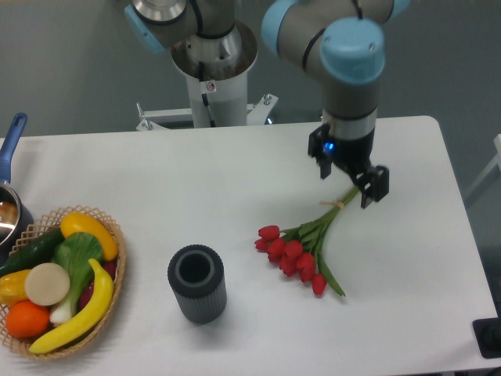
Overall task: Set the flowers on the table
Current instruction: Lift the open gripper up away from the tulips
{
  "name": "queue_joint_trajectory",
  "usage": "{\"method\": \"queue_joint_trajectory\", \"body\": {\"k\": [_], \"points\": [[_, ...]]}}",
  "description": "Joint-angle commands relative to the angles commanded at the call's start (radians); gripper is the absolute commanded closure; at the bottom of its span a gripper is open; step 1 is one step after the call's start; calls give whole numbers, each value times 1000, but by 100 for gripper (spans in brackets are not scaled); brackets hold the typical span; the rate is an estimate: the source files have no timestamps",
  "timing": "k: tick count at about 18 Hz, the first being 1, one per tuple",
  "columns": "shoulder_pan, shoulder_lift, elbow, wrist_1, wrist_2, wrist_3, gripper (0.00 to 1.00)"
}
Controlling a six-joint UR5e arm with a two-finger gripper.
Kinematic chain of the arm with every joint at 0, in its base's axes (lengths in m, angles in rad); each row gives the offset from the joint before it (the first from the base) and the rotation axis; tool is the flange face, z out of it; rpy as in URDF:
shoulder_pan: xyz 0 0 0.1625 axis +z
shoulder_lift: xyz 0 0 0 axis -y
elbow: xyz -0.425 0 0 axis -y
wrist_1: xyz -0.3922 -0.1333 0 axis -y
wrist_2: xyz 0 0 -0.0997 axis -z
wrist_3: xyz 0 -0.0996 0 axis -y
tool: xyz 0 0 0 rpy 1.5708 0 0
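The flowers [297, 254], a bunch of red tulips with green stems tied with light string, lie flat on the white table [235, 188] right of centre, with the blooms pointing to the lower left. My gripper [348, 182] stands over the stem ends at the upper right of the bunch. Its jaws are open, with a wide gap between them. I cannot tell whether the fingers touch the thin stems.
A dark ribbed cylinder vase [196, 283] stands upright left of the flowers. A woven basket [109, 227] of fruit and vegetables sits at the front left, with a blue-handled pot [11, 205] behind it. The arm's base [213, 74] is at the back.
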Motion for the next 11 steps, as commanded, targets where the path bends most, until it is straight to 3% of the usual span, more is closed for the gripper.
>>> {"method": "queue_joint_trajectory", "body": {"k": [5, 11], "points": [[88, 58, -3, -66, -3, 210, 0], [144, 77, -11, -77, -86, 224, 0]]}}
